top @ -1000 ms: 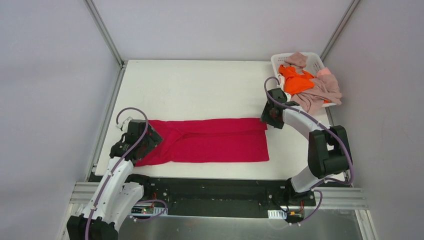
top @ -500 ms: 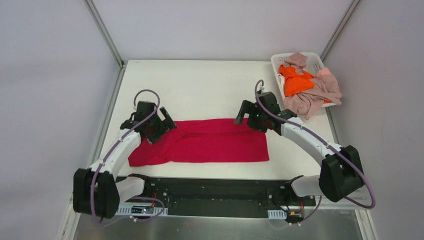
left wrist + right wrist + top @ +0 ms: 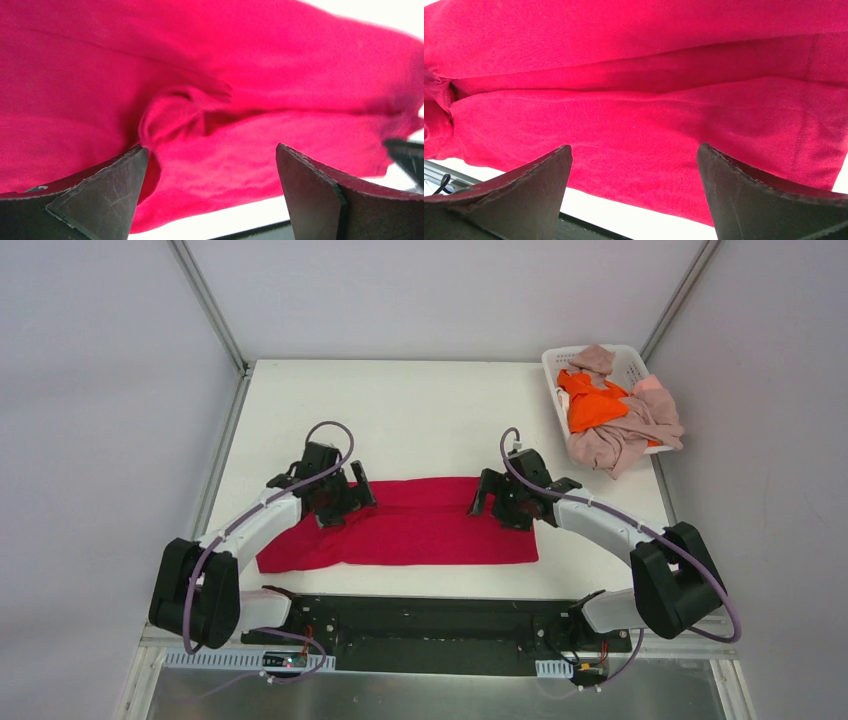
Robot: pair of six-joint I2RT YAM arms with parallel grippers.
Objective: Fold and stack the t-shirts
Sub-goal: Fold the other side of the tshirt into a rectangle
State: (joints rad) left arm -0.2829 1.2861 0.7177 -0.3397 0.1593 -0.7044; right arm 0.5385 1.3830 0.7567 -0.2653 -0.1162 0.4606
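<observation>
Crimson t-shirt (image 3: 420,535) is lying folded along the bench's (image 3: 400,410) near edge.
Left end effector (image 3: 210,155) and right end effector (image 3: 634,155) are hovering over it, fingers spread apart, gripping nothing; both wrist views are showing a bunched pucker (image 3: 175,112), only the top view the far-right-corner basket (image 3: 628,362).

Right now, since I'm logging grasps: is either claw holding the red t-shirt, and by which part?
Nothing is held. The left claw and the right claw are both open above the red t-shirt, which lies on the table.
</observation>
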